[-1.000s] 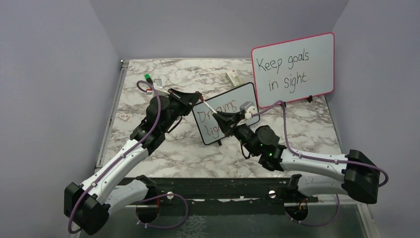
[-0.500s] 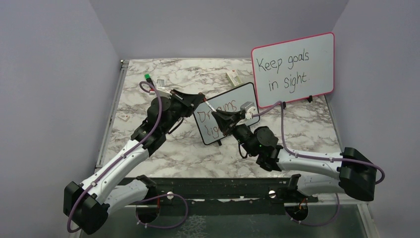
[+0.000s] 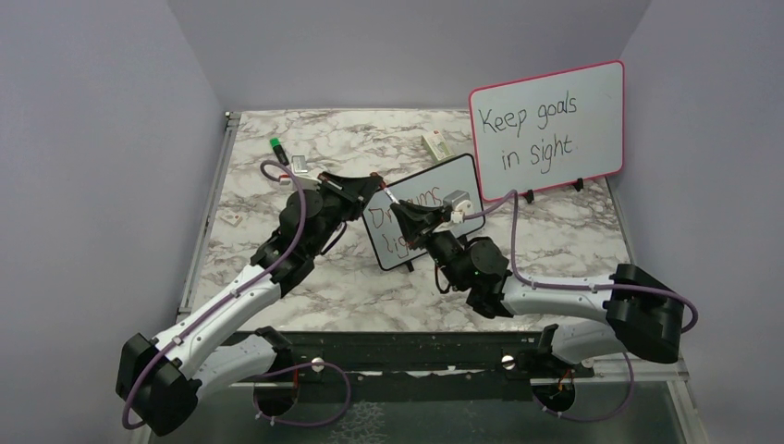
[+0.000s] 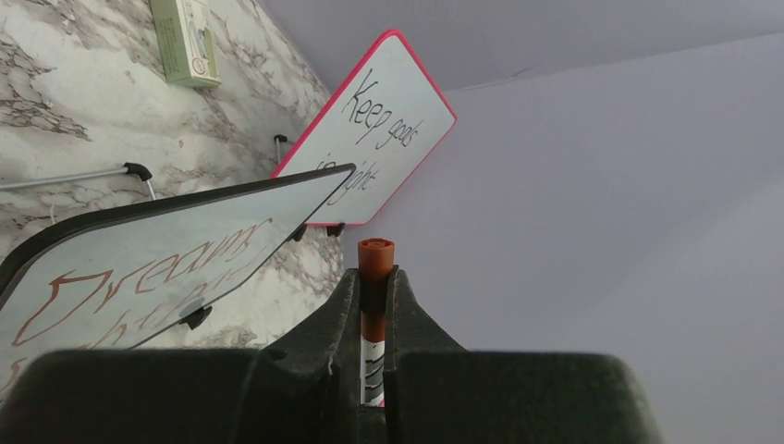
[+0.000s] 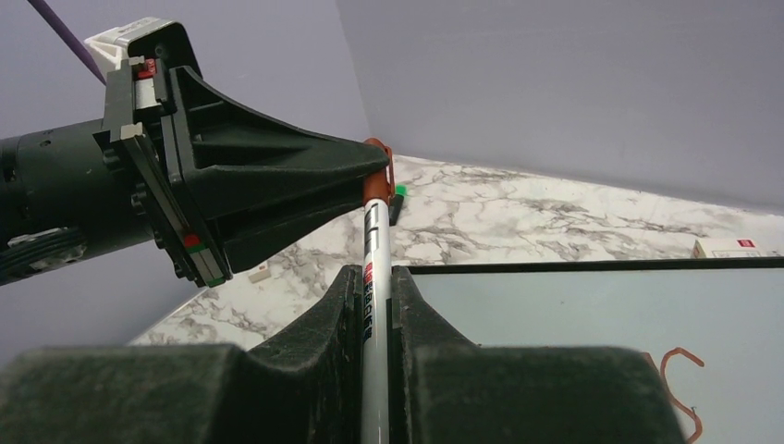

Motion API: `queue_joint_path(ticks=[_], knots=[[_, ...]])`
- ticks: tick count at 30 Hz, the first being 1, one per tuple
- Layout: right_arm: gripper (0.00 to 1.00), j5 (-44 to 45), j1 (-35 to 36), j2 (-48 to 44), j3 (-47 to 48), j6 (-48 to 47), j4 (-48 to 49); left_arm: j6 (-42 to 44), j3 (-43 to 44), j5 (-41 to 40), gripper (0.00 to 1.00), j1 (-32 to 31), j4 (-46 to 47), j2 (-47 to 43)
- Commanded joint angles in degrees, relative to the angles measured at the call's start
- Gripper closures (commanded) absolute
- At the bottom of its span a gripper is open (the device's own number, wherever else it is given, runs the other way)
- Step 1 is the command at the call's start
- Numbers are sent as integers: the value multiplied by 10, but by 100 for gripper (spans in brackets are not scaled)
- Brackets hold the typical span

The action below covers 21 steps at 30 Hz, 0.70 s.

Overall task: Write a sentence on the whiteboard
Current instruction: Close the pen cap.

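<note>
The left claw (image 3: 373,185) is clenched on the red cap (image 4: 375,257) of the marker (image 5: 373,324). The right claw (image 3: 401,211) is clenched on the white barrel of that marker. Both claws meet at 10 o'clock of the whiteboard (image 3: 459,174), which stands tilted back at mid-worktop (image 3: 342,139). The sentence (image 4: 153,282) shows "Dreams" in red above a partly hidden second line. A pink-framed board (image 3: 545,129) stands at 2 o'clock from the whiteboard.

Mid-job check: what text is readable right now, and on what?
"Keep goals in sight": black, on the pink-framed board.
"Dreams": red, top line of the whiteboard.
"ligh": red, line below; rest hidden.
Print on the marker: too small to read.
Label on the box: too small to read.
</note>
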Motion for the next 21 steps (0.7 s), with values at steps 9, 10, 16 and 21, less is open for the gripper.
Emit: queue_joint_path(ticks=[9,10,16,21], knots=[[99,25,-6,23,4,83,120,-9,-41,51,100,-61,50,-23],[99,25,-7,23,1,97,125,-8,-42,52,100,-63,52,-23],[99,18,-12,23,-2,126,114,-7,-54,53,100,-67,70,-24],[99,49,-13,-32,-26,110,16,40,-46,-5,100,-67,-1,-60]])
